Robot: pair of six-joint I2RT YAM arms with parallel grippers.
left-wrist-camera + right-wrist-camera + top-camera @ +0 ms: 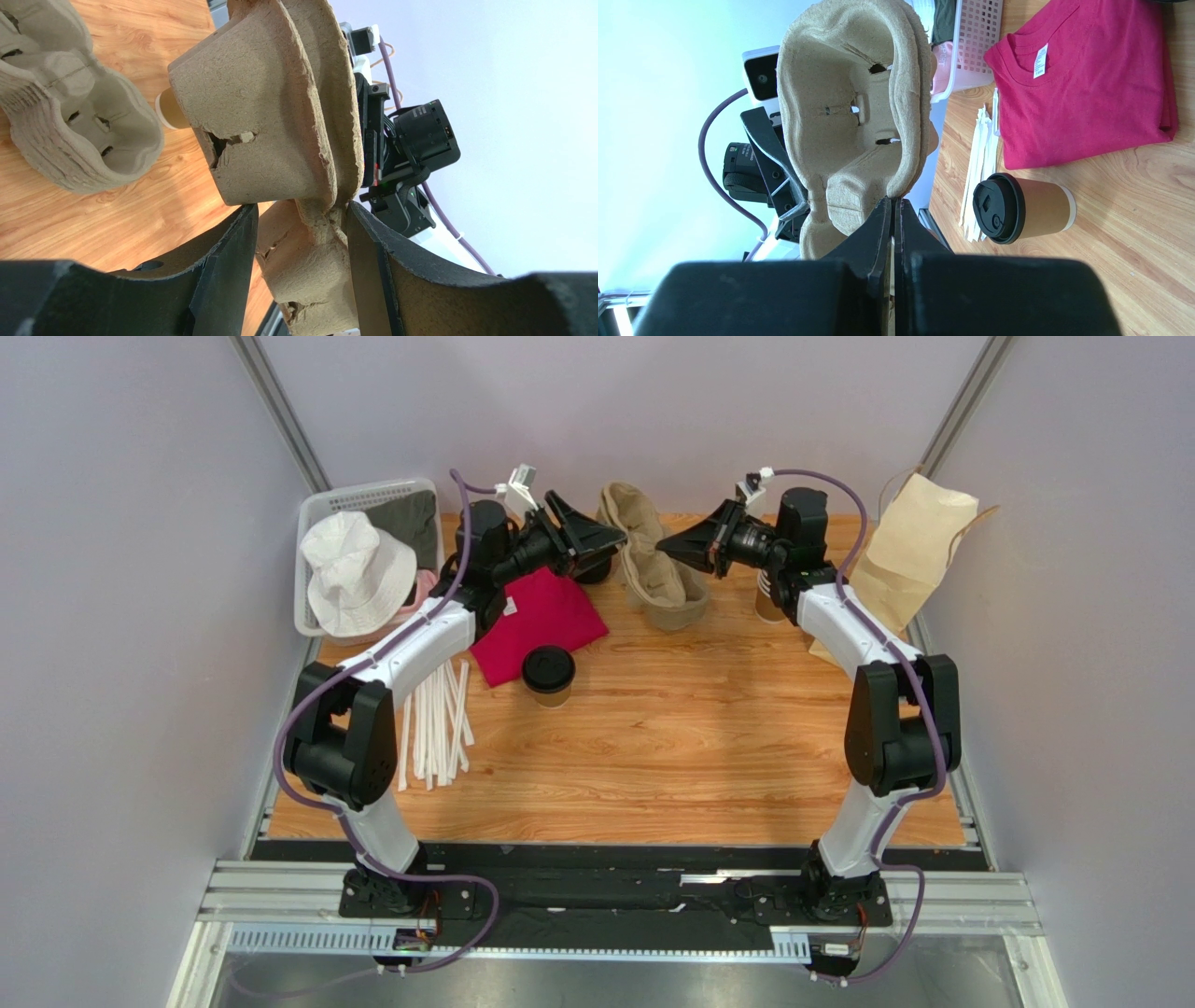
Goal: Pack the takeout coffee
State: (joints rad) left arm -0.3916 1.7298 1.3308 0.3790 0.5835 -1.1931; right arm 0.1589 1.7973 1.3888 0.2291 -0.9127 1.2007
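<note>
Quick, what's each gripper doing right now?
Left gripper: jaws part open around a pocket of the pulp cup carrier, not yet holding it.
Right gripper: jaws pinched shut on the same carrier's rim.

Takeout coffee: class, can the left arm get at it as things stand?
Probably yes: the left tool doesn't yet grip the pulp carrier, held by the right tool. The coffee stands unobstructed near its arm.

The takeout coffee (pixel 549 674), a brown kraft paper cup under a black lid, stands upright on the wooden table (pixel 673 742), just beside the red shirt (pixel 533 623)
</note>
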